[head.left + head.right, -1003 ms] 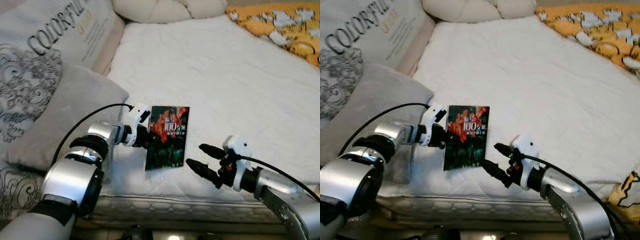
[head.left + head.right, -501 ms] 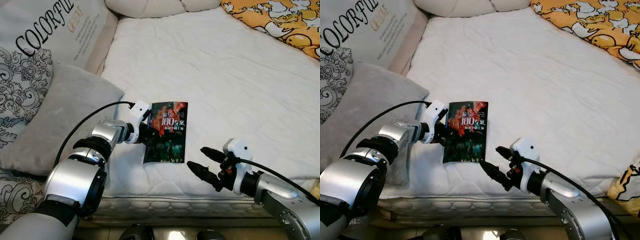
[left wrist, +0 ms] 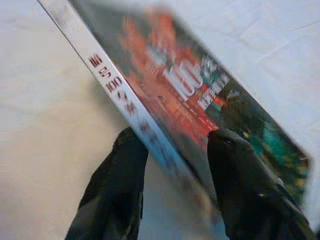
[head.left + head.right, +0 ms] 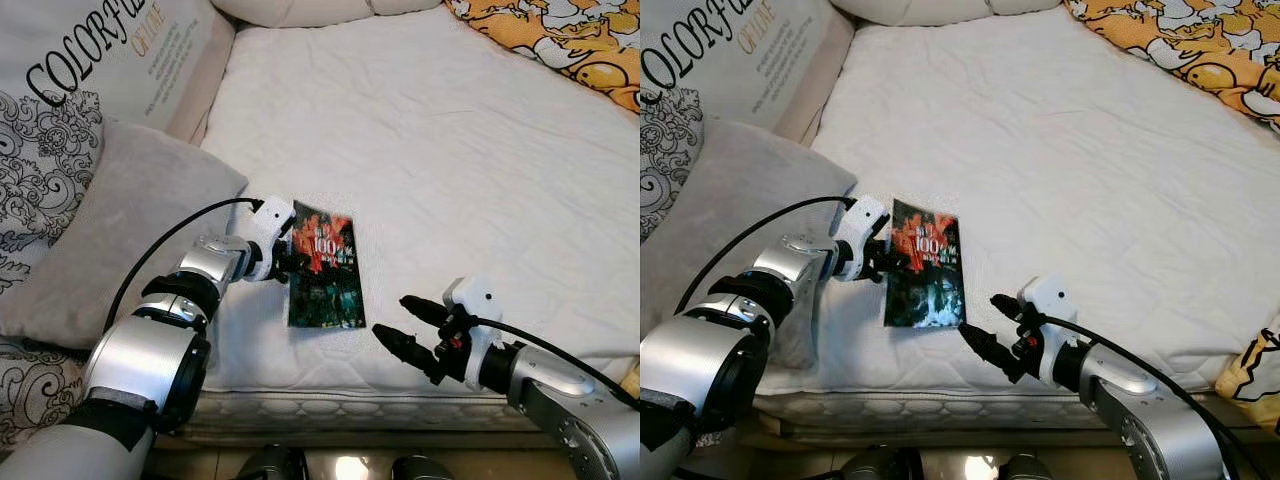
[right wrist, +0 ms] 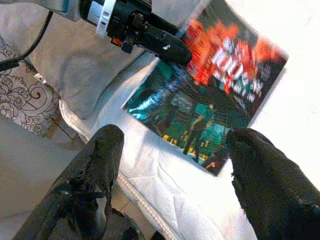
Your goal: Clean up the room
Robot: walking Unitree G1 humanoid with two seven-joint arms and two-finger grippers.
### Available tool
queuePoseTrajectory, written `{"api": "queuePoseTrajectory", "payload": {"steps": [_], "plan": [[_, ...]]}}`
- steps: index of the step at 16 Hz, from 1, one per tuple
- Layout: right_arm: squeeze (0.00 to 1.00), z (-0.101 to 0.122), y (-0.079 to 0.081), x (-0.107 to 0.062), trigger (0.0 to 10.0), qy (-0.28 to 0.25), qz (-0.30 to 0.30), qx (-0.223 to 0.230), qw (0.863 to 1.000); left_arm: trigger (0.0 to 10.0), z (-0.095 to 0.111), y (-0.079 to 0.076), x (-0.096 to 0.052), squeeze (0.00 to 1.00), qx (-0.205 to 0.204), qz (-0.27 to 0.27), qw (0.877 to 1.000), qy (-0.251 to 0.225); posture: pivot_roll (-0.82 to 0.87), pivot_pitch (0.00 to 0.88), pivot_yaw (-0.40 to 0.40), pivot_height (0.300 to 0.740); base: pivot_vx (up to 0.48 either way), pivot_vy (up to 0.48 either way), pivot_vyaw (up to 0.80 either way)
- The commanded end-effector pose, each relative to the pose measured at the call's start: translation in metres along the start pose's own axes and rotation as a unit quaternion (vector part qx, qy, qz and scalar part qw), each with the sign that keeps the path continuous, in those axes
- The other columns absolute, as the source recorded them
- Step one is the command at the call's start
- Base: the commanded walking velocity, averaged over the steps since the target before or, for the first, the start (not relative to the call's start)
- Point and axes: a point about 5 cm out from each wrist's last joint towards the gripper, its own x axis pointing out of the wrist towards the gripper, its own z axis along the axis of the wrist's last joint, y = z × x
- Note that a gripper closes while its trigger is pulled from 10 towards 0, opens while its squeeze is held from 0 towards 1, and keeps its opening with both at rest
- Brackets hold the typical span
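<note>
White mattress [image 4: 450, 150] | left tool [image 4: 290, 262] pinching book [image 4: 325, 270] | right tool [image 4: 410, 325] spread

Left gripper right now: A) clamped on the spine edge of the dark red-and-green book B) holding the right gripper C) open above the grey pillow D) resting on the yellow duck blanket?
A: the left gripper has one black finger on each side of the dark red-and-green book at its spine edge, lifting that side off the white mattress.
</note>
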Motion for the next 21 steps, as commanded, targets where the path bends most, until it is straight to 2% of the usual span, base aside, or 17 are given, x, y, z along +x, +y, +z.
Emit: {"api": "queuePoseTrajectory", "payload": {"steps": [1,6,7,8,9,10,14,16,18,19,21], "plan": [[0.0,0.002,0.001,0.002,10.0,0.003,-0.001,-0.008,1.0,10.0,0.006,0.008,-0.005,1.0,0.015,0.023,1.0,-0.004,-0.19,0.12,0.133,0.74,0.0,0.0,0.0],[0.0,0.003,-0.001,0.005,10.0,0.001,-0.003,-0.009,1.0,10.0,0.009,0.014,-0.008,1.0,0.031,0.053,0.998,-0.022,-0.18,0.109,0.129,0.74,0.0,0.0,0.0],[0.0,0.003,-0.001,0.005,10.0,-0.002,-0.004,-0.01,1.0,10.0,0.012,0.014,-0.009,1.0,0.028,0.049,0.998,-0.036,-0.18,0.101,0.129,0.74,0.0,0.0,0.0],[0.0,0.004,-0.001,0.007,10.0,-0.003,-0.006,-0.009,1.0,10.0,0.015,0.014,-0.009,1.0,0.008,0.048,0.997,-0.053,-0.18,0.078,0.129,0.74,0.0,0.0,0.0],[0.0,0.005,-0.001,0.009,10.0,-0.009,-0.011,-0.01,1.0,10.0,0.017,0.013,-0.009,0.95,-0.005,0.038,0.997,-0.069,-0.18,0.078,0.129,0.74,0.0,0.0,0.0],[0.0,0.006,-0.002,0.011,10.0,-0.018,-0.024,-0.01,1.0,10.0,0.021,0.012,-0.009,0.0,-0.017,0.026,0.996,-0.088,-0.18,0.05,0.129,0.74,0.0,0.0,0.0],[0.0,0.008,-0.015,0.025,10.0,-0.043,-0.117,-0.011,0.992,10.0,0.03,0.006,-0.01,0.0,-0.045,0.011,0.984,-0.174,-0.14,0.0,0.121,0.74,0.0,0.0,0.0],[0.0,0.009,-0.027,0.034,10.0,-0.063,-0.186,0.016,0.98,10.0,0.029,0.005,-0.014,0.0,-0.098,0.031,0.965,-0.242,-0.11,0.0,0.11,0.74,0.0,0.0,0.0],[0.0,0.01,-0.031,0.04,10.0,-0.069,-0.208,0.002,0.976,10.0,0.023,0.0,-0.021,0.0,-0.167,0.015,0.947,-0.273,-0.11,0.0,0.112,0.74,0.0,0.0,0.0],[0.0,0.013,-0.033,0.047,10.0,-0.084,-0.224,0.015,0.971,10.0,0.006,-0.004,-0.033,0.0,-0.204,0.045,0.939,-0.275,-0.1,0.0,0.106,0.74,0.0,0.0,0.0],[0.0,0.013,-0.031,0.05,10.0,-0.088,-0.226,0.016,0.97,10.0,-0.005,-0.005,-0.044,0.0,-0.221,0.075,0.93,-0.283,-0.09,0.0,0.101,0.74,0.0,0.0,0.0]]}}
